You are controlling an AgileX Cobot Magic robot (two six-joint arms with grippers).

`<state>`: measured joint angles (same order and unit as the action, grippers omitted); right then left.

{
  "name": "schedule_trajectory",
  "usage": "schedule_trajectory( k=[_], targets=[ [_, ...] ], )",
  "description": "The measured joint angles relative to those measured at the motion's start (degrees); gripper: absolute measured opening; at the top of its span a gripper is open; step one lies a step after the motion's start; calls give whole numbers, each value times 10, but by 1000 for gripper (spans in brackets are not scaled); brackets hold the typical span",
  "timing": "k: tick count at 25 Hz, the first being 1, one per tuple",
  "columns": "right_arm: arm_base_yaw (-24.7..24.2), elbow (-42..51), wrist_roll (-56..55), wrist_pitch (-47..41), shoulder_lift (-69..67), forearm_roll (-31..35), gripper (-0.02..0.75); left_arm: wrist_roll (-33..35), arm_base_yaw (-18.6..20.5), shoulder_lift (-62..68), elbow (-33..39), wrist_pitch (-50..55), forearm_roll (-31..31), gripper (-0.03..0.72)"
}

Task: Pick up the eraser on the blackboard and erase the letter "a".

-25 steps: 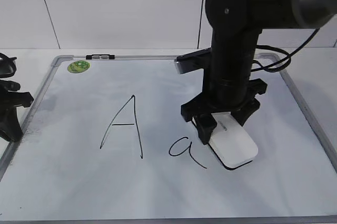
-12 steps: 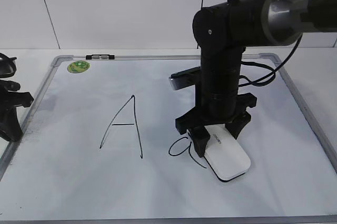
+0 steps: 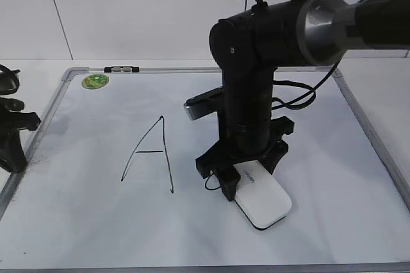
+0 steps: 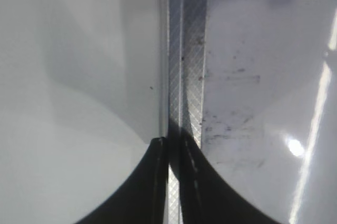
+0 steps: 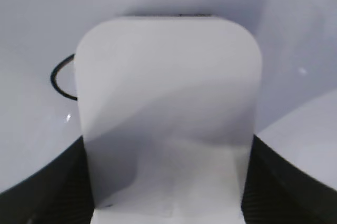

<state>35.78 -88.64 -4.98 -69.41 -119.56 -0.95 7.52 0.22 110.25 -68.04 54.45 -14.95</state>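
Note:
My right gripper (image 3: 243, 180) is shut on the white eraser (image 3: 262, 199) and presses it flat on the blackboard (image 3: 77, 222). The eraser lies over the small letter "a"; only a short black arc of its loop (image 3: 208, 185) shows left of the gripper. In the right wrist view the eraser (image 5: 168, 108) fills the frame between my fingers, with the arc (image 5: 60, 82) at its left edge. My left gripper (image 3: 13, 145) rests at the board's left edge. In the left wrist view its fingers (image 4: 171, 182) are closed together over the grey frame (image 4: 181, 50), holding nothing.
A tall capital "A" (image 3: 150, 154) is drawn left of the eraser. A round green sticker (image 3: 95, 81) and a small black-and-white clip (image 3: 122, 68) sit at the board's top left. The right arm's cable (image 3: 307, 97) hangs over the board's upper right.
My right gripper has slid the eraser leftwards and toward the front over the small "a". Most of the letter is now hidden under it. The left arm has not moved.

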Motion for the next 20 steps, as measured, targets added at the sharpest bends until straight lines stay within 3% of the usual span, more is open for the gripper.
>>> schedule_trajectory(
  k=[10, 20],
  targets=[
    [52, 0, 8, 2, 0, 4, 528, 0, 0, 0, 0, 0, 0, 33],
    [38, 0, -6, 1, 0, 9, 528, 0, 0, 0, 0, 0, 0, 33]
  ],
)
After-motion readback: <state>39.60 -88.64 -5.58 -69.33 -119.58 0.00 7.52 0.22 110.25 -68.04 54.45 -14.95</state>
